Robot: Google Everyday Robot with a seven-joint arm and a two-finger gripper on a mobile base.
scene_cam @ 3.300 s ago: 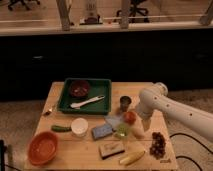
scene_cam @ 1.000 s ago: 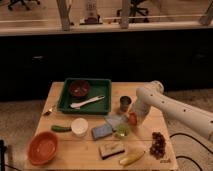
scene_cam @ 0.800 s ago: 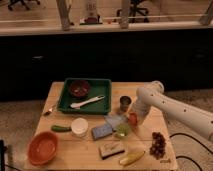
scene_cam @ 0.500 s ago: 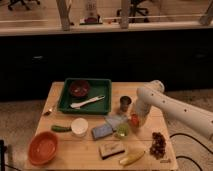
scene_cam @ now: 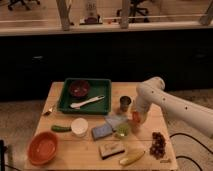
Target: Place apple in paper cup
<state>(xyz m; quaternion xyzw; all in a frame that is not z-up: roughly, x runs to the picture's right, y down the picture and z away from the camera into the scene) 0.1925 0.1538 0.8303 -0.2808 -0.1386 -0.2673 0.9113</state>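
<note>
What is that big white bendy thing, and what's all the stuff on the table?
That white thing is a robot's arm, reaching in from the right. Its gripper, the robot's hand, is down at the little red apple near the table's middle. I can't tell whether it has hold of it. There is one picture, from a camera looking down at the wooden table. Also there: a white paper cup, an orange bowl, a green tray with a spoon, grapes and a banana.
</note>
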